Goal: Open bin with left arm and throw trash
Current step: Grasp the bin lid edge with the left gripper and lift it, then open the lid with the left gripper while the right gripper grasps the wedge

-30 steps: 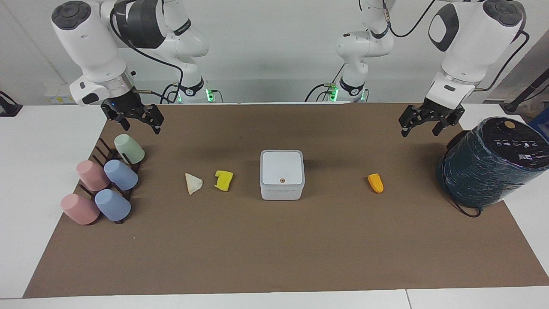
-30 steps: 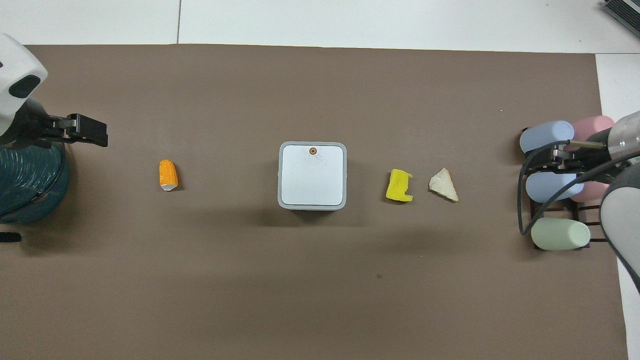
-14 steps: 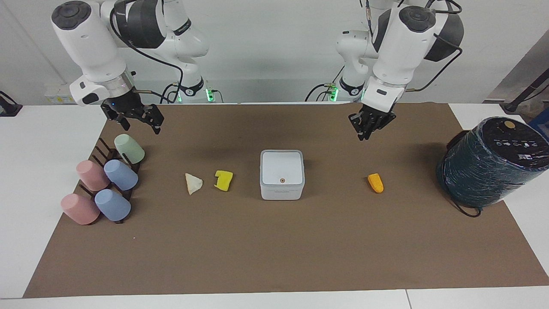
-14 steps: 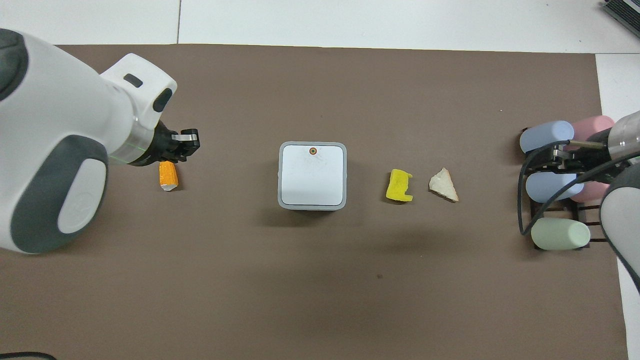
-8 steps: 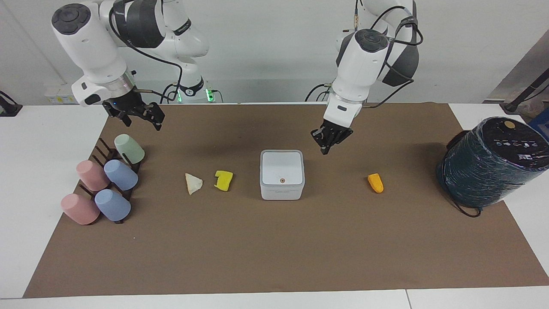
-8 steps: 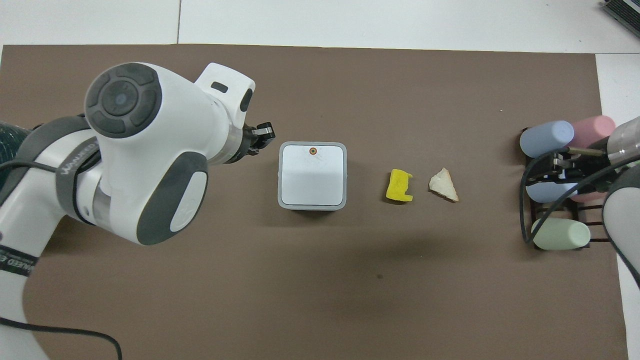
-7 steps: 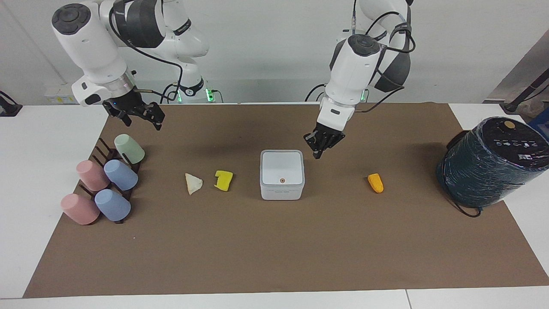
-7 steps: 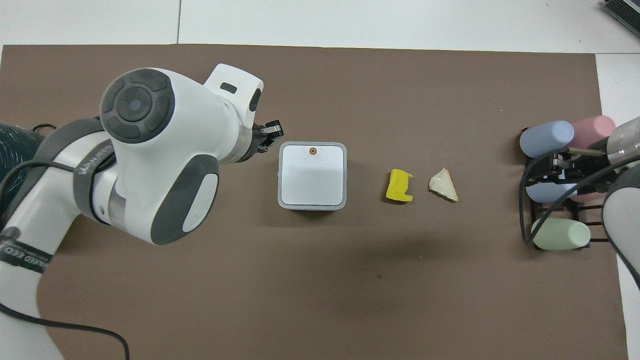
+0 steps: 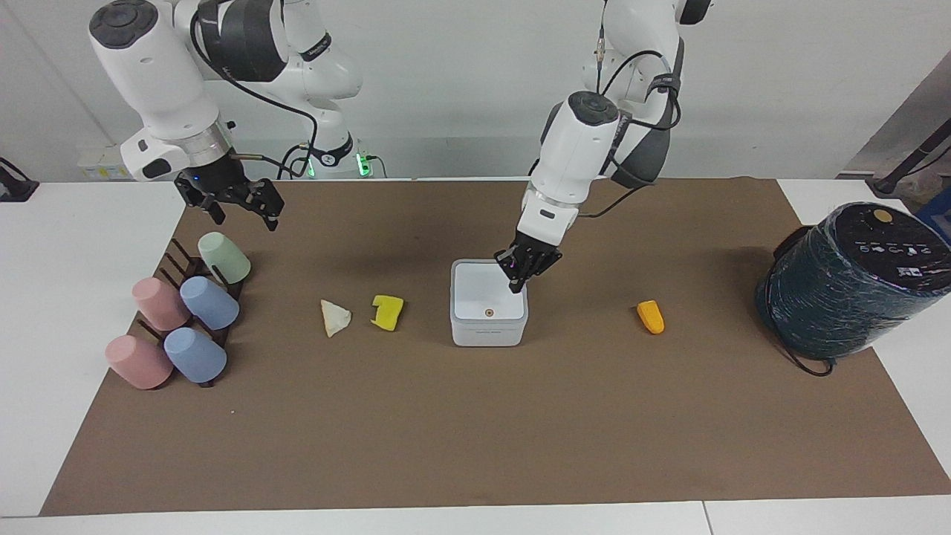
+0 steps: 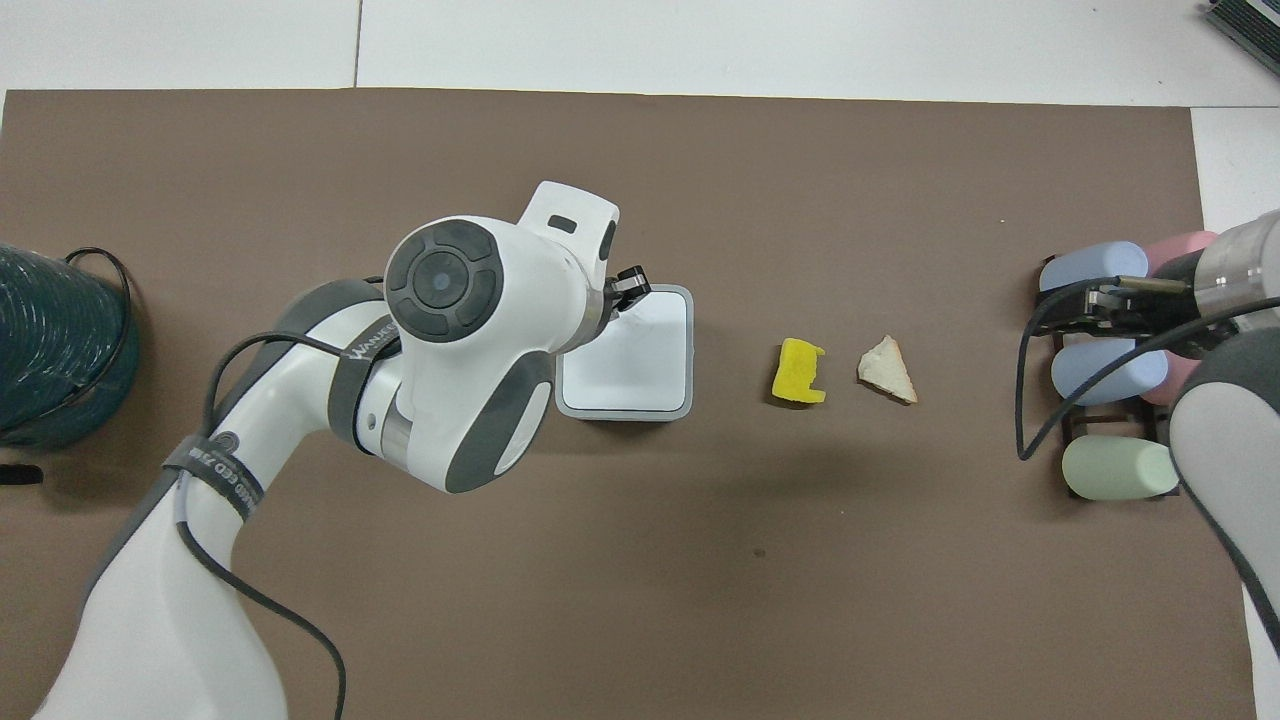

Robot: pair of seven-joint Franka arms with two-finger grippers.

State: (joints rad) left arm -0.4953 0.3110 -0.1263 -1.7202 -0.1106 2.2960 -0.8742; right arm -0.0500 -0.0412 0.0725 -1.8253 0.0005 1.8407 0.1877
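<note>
The white bin [image 9: 489,329] stands mid-mat with its lid shut; it also shows in the overhead view [image 10: 640,365]. My left gripper [image 9: 517,281] is shut, tip down at the lid's edge toward the left arm's end; touching or not, I cannot tell. In the overhead view the left gripper [image 10: 630,281] covers the orange dot. The cream wedge [image 9: 335,317] and yellow chunk [image 9: 387,311] lie beside the bin toward the right arm's end. The orange lump [image 9: 650,316] lies toward the left arm's end, hidden overhead by the arm. My right gripper [image 9: 236,206] is open, waiting over the cup rack.
A big dark film-wrapped cylinder [image 9: 847,286] stands at the left arm's end of the table. Several pastel cups [image 9: 186,316] lie on a dark rack at the right arm's end. A brown mat [image 9: 475,431] covers the table.
My left arm has swung from over the dark cylinder, past the orange lump, to the bin, and come down onto its lid edge. The right arm has barely moved.
</note>
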